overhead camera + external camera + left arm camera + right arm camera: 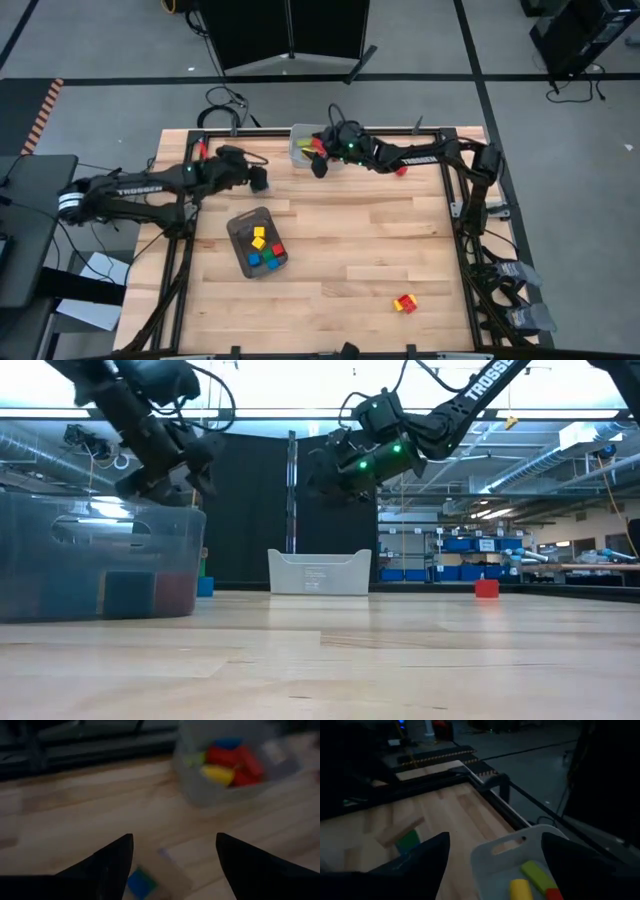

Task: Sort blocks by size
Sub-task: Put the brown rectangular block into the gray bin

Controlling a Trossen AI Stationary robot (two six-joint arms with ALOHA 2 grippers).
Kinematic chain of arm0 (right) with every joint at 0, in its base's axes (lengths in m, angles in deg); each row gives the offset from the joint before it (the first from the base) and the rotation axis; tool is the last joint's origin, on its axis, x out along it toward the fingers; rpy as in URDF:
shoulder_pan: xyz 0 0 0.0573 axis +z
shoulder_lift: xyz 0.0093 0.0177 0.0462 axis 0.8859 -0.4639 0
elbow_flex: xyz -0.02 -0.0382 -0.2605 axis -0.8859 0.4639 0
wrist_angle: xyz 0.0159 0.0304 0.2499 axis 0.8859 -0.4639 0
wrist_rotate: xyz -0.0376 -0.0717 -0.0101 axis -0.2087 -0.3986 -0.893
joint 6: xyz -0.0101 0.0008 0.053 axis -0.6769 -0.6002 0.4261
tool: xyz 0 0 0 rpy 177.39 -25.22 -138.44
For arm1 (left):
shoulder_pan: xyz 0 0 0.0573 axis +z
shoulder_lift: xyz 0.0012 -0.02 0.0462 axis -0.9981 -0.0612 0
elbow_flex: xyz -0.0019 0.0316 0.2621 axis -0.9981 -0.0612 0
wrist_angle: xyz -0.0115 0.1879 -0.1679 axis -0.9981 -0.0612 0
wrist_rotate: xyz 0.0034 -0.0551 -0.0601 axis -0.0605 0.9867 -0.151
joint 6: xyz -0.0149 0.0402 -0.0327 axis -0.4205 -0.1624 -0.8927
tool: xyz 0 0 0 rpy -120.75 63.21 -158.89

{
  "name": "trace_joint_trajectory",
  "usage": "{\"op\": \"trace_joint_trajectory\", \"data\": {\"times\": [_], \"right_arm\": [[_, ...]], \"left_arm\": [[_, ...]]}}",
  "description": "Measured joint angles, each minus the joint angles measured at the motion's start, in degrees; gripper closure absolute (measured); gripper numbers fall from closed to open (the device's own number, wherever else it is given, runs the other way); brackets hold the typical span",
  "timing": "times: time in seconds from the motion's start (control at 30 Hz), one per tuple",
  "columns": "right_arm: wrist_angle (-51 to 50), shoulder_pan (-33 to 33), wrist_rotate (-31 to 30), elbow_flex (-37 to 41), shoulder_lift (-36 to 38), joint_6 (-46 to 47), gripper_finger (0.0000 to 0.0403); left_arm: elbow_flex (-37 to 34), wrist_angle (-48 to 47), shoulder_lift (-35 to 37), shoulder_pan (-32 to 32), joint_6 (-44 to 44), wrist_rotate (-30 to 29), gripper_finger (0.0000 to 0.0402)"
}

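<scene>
Right gripper [320, 166] spread and empty just above the light bin [303, 140], left gripper [260, 179] beside it – also spread, blocks [227, 762] inside the bin, others in dark tray [240, 228]

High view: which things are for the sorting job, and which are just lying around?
For the job: dark tray, tray blocks, pale bin, bin blocks, loose red-and-yellow blocks, lone red block.
Just lying about: floor cables, black panel.
</scene>
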Motion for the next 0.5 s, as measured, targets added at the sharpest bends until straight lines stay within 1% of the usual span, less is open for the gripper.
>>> {"op": "trace_joint_trajectory", "data": {"times": [0.1,0.27,0.4,0.5], "right_arm": [[0.1,1.1,0.0,0.0,0.0,-0.1,0.0084],[0.0,2.3,0.0,0.0,0.1,-0.5,0.0083],[-1.9,2.3,0.1,0.4,2.2,-0.7,0.0075],[-2.1,2.1,0.1,2.4,6.1,-2.4,0.0070]], "left_arm": [[5.6,-7.1,-3.8,2.9,0.2,2.4,0.0110],[15.4,-18.6,-12.1,7.4,1.6,5.8,0.0110],[20.9,-24.0,-18.6,9.9,1.3,8.6,0.0110],[22.7,-24.0,-22.2,10.6,0.4,11.3,0.0110]]}}
